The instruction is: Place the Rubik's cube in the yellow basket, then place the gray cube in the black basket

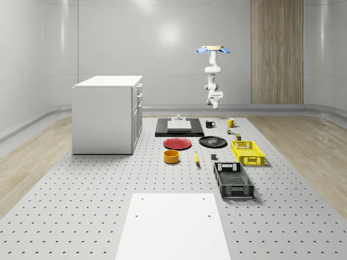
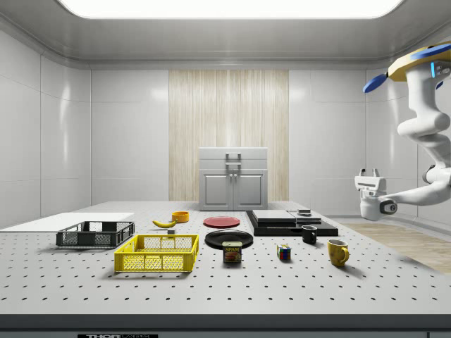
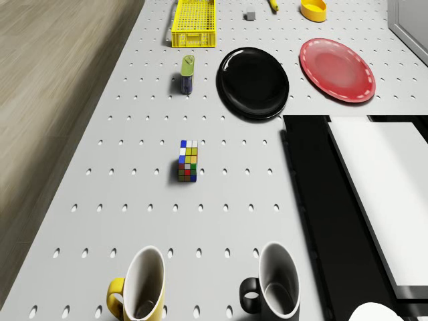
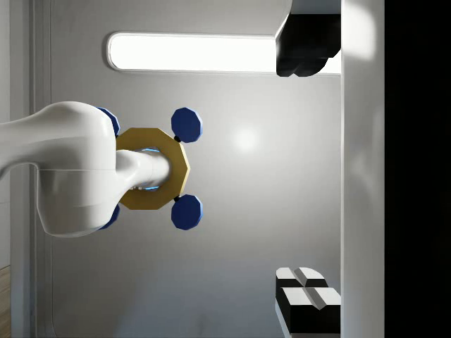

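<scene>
Multicoloured and small, the Rubik's cube (image 3: 188,161) sits on the grey perforated counter (image 1: 81,206) at the centre of the drone view, between the 2 mugs and the yellow mesh basket (image 1: 248,152), well apart from it. High in the upper right of the whole-scene view, the quadrotor drone (image 1: 213,50) hovers beyond the counter's far end. Its white end effector (image 2: 370,184) hangs in the air with fingers spread, empty. Step 1 is not yet begun: the next move calls for descending over the Rubik's cube. Near the basket lies the small gray cube (image 3: 250,15).
</scene>
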Tool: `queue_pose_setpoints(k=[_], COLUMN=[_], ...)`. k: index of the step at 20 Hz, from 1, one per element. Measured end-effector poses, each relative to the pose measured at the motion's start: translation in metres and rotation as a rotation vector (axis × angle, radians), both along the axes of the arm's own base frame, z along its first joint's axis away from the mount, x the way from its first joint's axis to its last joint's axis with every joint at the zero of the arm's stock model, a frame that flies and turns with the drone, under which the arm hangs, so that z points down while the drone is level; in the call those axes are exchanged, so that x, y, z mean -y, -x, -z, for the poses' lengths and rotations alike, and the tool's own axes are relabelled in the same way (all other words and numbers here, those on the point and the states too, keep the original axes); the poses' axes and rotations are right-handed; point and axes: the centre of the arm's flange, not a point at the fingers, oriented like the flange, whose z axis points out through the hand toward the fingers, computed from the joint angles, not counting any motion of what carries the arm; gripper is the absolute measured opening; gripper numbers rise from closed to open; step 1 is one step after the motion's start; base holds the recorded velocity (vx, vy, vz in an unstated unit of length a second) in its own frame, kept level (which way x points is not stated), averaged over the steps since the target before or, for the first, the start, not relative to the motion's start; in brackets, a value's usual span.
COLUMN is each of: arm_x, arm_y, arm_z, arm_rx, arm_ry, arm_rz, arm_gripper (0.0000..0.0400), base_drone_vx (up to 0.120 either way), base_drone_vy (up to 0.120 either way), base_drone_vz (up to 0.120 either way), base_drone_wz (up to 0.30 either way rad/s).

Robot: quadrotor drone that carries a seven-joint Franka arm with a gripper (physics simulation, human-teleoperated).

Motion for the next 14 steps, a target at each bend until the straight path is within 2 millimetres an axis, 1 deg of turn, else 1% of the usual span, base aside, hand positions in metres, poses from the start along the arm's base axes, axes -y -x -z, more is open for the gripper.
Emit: queue_pose_setpoints(k=[9,10,14], arm_x=[-0.0008,-0.0010,-0.0022], arm_y=[0.0007,0.0008,0.0011], arm_z=[0.0000,0.0000,0.0000], arm_rx=[0.007,0.008,0.011], arm_ry=[0.008,0.010,0.022], arm_rz=[0.000,0.000,0.000], arm_gripper=[0.0400,0.0400,0.0400], base_drone_vx=[0.120,0.120,0.120], base_drone_vy=[0.120,0.080,0.000], base_drone_vz=[0.000,0.000,0.000], base_drone_wz=[0.000,0.000,0.000])
